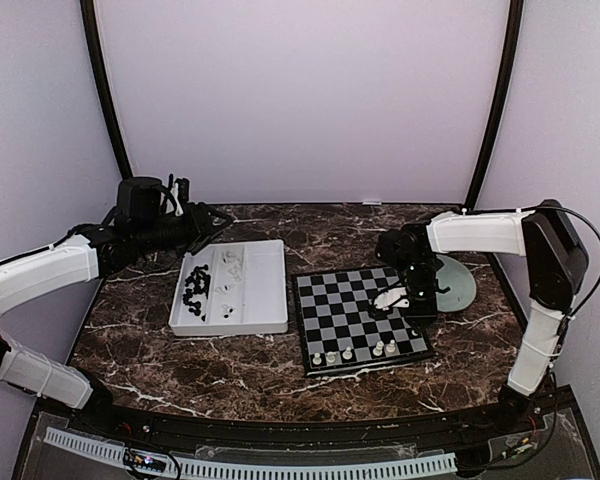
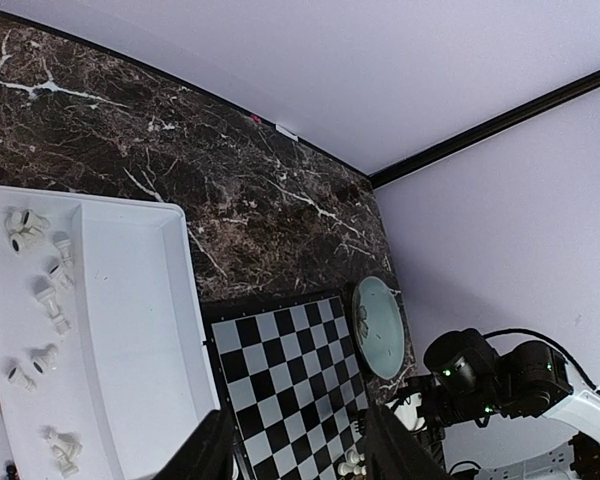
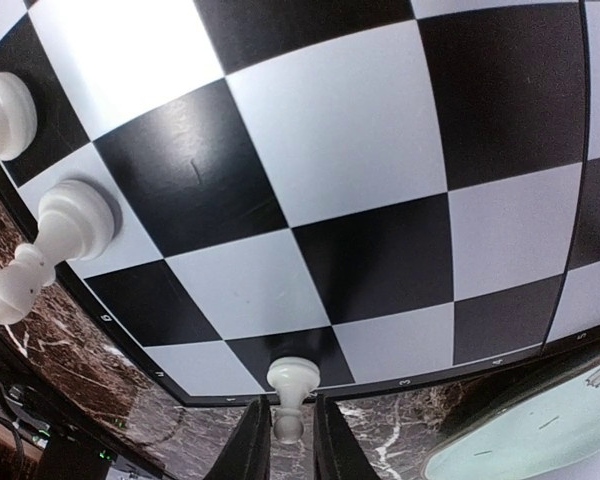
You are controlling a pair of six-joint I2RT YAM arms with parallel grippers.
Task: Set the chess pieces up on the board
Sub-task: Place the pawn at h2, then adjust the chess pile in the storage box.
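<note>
**Pawn placement at the board's right edge**

Close on both sides of a white pawn's (image 3: 292, 378) head with the fingers (image 3: 252, 440) of the right gripper (image 3: 290, 430) — clamped or just let go, cannot tell. Stands upright on a dark square of the board (image 3: 280, 150), right edge, second row from near. Next, likely: part fully, lift straight, no nudging. Left of the board, above the tray (image 2: 130, 300) of loose chess pieces (image 2: 50, 300) — left gripper (image 2: 305, 450), fingers apart, empty.

No text can be read; tiny marks (image 3: 405, 383) on the rim of the board (image 3: 350, 120) are blurred.
</note>
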